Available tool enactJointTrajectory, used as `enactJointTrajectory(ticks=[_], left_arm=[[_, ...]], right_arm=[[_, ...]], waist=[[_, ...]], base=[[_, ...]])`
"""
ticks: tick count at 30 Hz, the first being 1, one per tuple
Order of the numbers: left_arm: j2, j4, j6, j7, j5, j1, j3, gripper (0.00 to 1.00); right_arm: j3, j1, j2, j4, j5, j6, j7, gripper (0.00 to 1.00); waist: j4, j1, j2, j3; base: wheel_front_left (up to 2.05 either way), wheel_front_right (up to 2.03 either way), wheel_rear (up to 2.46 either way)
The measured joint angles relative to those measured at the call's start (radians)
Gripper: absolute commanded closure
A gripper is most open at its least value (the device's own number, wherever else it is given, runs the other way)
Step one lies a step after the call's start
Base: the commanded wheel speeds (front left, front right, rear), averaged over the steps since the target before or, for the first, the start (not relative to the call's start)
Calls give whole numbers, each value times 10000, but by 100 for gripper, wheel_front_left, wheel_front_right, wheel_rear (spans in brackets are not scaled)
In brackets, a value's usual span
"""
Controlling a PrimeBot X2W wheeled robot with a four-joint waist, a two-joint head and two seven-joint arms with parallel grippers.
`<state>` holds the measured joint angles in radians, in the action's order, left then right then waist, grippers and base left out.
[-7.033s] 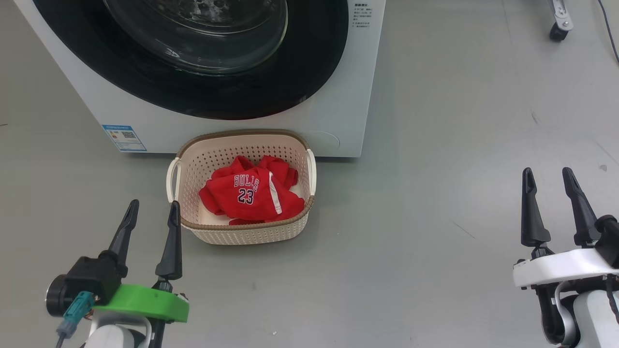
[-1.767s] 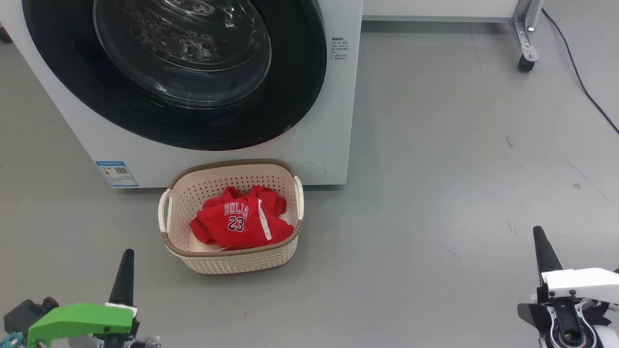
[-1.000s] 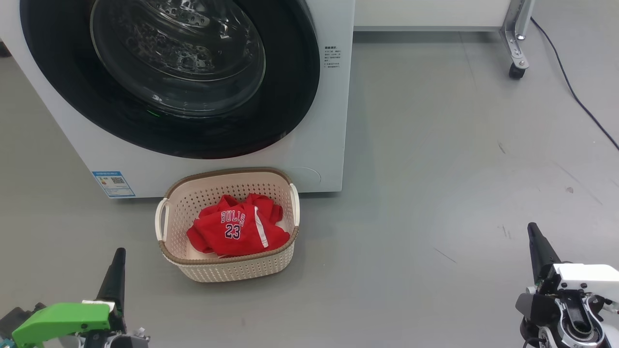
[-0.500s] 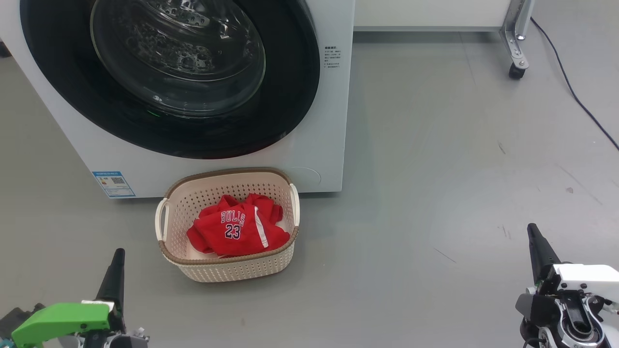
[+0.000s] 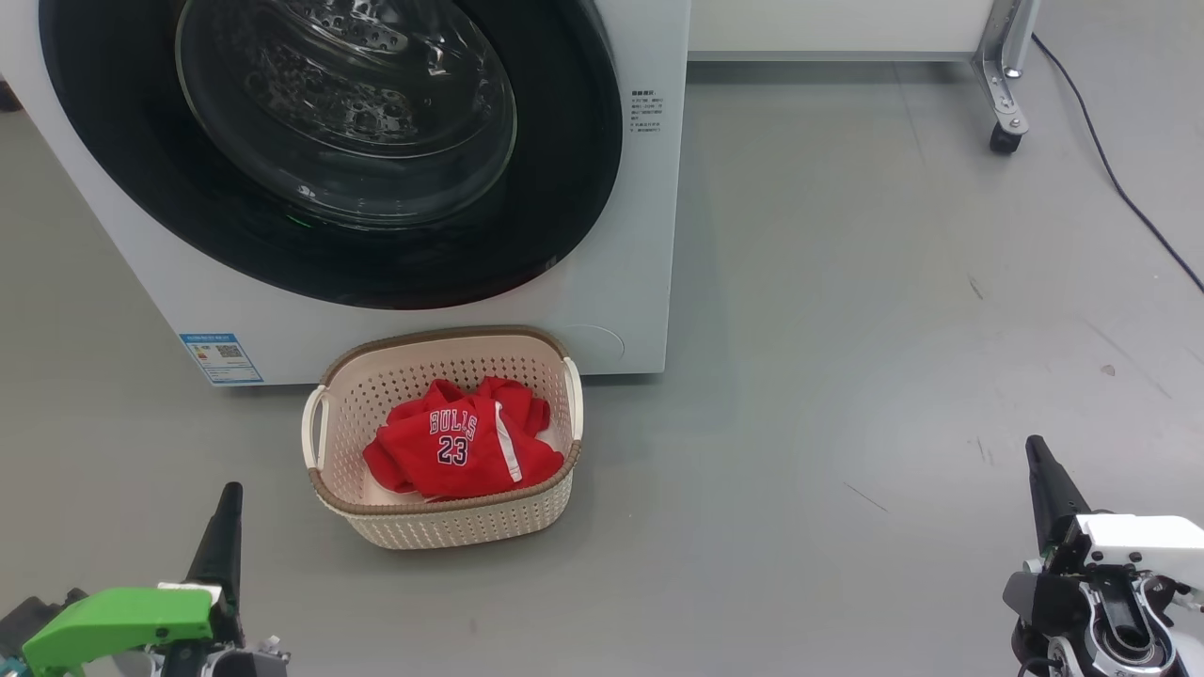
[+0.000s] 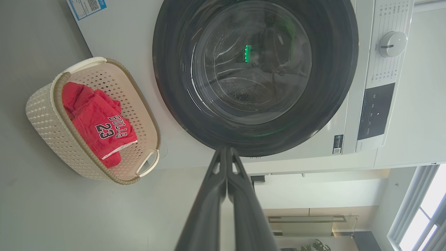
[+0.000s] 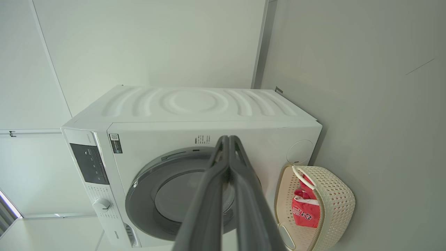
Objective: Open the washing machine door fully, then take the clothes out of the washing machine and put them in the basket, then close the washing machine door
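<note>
The washing machine (image 5: pixel 649 235) stands at the upper left with the washing machine door (image 5: pixel 564 188) flat against its front, black rim around the glass. On the floor against its base sits the basket (image 5: pixel 442 527), and the red clothes (image 5: pixel 451 451), with "BULLS 23" showing, lie inside it. My left gripper (image 5: pixel 229 498) is shut at the lower left, short of the basket. My right gripper (image 5: pixel 1037 451) is shut at the lower right, far from the basket. The left wrist view shows the left gripper (image 6: pixel 226 150) shut and empty before the door (image 6: pixel 334 87). The right wrist view shows the right gripper (image 7: pixel 229 138) shut and empty.
Open grey floor (image 5: pixel 847 376) stretches to the right of the machine. A metal leg with a caster wheel (image 5: pixel 1005 141) and a dark cable (image 5: pixel 1119 188) are at the far right. The machine's dial (image 6: pixel 392 43) and control panel are at its top.
Over the last second nothing has moved. Since the earliest frame the head view has shifted, and both grippers, then open, now stand shut and lower in view.
</note>
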<state>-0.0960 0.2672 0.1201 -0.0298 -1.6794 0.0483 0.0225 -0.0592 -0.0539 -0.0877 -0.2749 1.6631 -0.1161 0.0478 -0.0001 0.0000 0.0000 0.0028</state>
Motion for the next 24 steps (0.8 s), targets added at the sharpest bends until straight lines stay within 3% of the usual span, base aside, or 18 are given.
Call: enactJointTrajectory(ticks=[24], left_arm=[[2, 63, 8, -13, 0, 44, -46, 100]], right_arm=[[-23, -4, 2, -25, 0, -2, 42, 100]], waist=[[0, 0, 0, -2]], base=[[0, 0, 0]])
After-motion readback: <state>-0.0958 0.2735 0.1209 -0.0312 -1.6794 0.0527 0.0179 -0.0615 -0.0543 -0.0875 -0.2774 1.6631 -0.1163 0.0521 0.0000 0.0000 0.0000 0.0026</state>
